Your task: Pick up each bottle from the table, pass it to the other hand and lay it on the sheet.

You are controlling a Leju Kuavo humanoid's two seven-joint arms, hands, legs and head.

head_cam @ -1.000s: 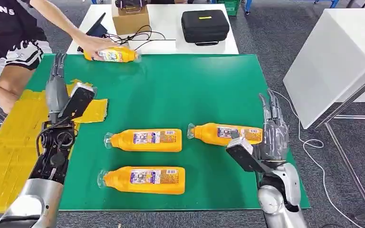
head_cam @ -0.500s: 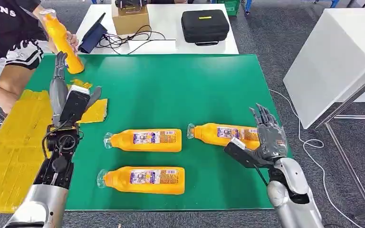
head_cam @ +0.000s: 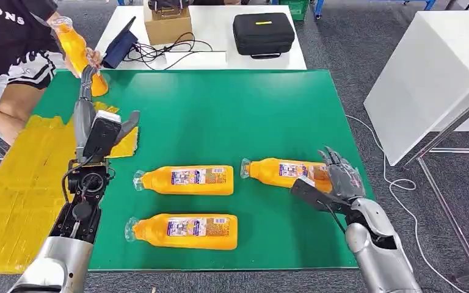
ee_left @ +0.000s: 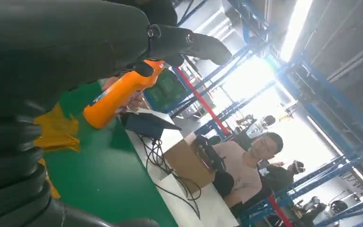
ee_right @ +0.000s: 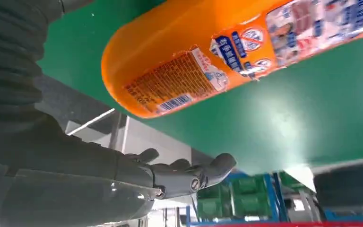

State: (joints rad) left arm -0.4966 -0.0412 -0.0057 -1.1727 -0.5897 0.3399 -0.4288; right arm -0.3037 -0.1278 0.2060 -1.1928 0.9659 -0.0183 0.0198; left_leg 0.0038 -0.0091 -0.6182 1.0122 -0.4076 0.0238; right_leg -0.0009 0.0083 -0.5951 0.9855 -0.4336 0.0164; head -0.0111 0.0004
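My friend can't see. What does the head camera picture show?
Three orange bottles lie on a green table; the robot's open right hand is beside the rightmost bottle. Its open left hand is raised over a yellow sheet, near a person holding another bottle.

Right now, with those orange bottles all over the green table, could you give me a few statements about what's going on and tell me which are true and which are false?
1. Three orange bottles lie on the green table. True.
2. The right hand has lifted a bottle off the table. False: it is open beside the nearest bottle, which lies flat.
3. A person holds a fourth bottle upright. True.
4. The left hand grips a bottle. False: it is open and holds nothing.
5. The black case sits on the green table. False: it sits on the white table behind.
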